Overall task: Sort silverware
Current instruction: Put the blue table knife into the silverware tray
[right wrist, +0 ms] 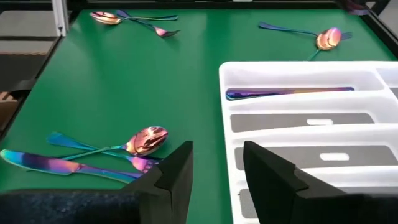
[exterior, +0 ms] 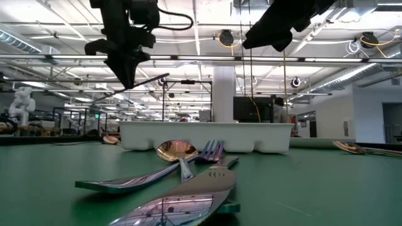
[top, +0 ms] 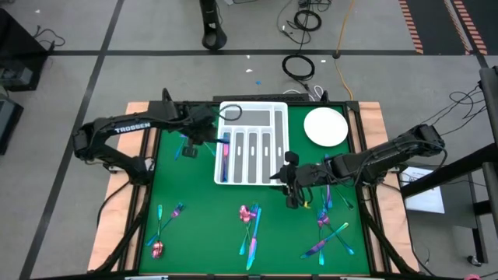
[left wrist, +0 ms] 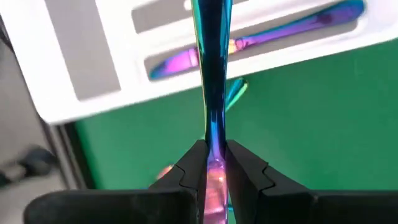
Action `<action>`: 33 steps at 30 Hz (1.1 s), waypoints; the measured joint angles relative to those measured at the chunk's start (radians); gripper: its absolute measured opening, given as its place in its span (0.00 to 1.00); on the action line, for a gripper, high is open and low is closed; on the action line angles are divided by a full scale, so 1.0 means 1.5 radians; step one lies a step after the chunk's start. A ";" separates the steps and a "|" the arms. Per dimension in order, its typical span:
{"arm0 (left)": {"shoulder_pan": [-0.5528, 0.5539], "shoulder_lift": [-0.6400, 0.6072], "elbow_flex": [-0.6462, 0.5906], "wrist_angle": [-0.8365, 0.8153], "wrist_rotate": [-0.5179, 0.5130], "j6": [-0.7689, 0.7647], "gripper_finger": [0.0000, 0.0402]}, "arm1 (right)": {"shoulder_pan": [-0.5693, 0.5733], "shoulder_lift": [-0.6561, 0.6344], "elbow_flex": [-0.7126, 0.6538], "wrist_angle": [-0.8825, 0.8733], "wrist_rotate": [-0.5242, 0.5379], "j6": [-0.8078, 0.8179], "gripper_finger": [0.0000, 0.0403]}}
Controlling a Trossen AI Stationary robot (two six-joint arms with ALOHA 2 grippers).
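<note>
My left gripper [top: 206, 132] [exterior: 130, 78] [left wrist: 214, 165] is shut on a slim iridescent piece of silverware [left wrist: 211, 62] [top: 222, 141] beside the left side of the white tray [top: 253, 144]. One iridescent piece [right wrist: 289, 93] [left wrist: 261, 40] lies in a tray compartment. My right gripper [top: 286, 177] [right wrist: 217, 168] hangs open by the tray's near right corner and touches nothing. Loose silverware lies flat on the green mat in small heaps [top: 250, 222] [top: 167, 225] [top: 331, 229] [right wrist: 93, 155] [exterior: 182, 169]. A few more pieces lie left of the tray [top: 189, 148]. My left gripper pinches the slim shaft [left wrist: 214, 146] of the iridescent piece between its two fingers. The fingers point down in the low view. The piece is lifted clear and sticks out about level [exterior: 154, 80] toward the tray, its free end over the tray's left side.
A round white plate [top: 325, 127] sits at the far right of the mat, beside the tray. The tray's other long compartments [right wrist: 305, 121] show bare. Wooden borders [top: 136, 117] frame the green mat. Open mat lies between the tray and the near heaps.
</note>
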 joint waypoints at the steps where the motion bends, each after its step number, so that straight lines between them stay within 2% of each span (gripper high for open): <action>1: -0.009 0.000 0.000 0.009 -0.007 0.022 0.13 | -0.003 0.000 0.000 0.000 0.000 0.003 0.32; 11: -0.102 0.000 -0.001 0.085 -0.087 0.302 0.13 | -0.020 0.000 0.000 -0.015 -0.001 0.009 0.32; 17: -0.126 0.026 -0.005 0.098 -0.172 0.426 0.13 | -0.020 0.000 0.000 -0.030 -0.001 0.010 0.32; 24: -0.142 0.105 -0.005 0.103 -0.187 0.553 0.13 | -0.020 0.000 0.000 -0.039 0.024 0.017 0.32; 33: -0.143 0.161 0.001 0.112 -0.188 0.716 0.13 | -0.020 0.008 0.000 -0.059 0.031 0.033 0.32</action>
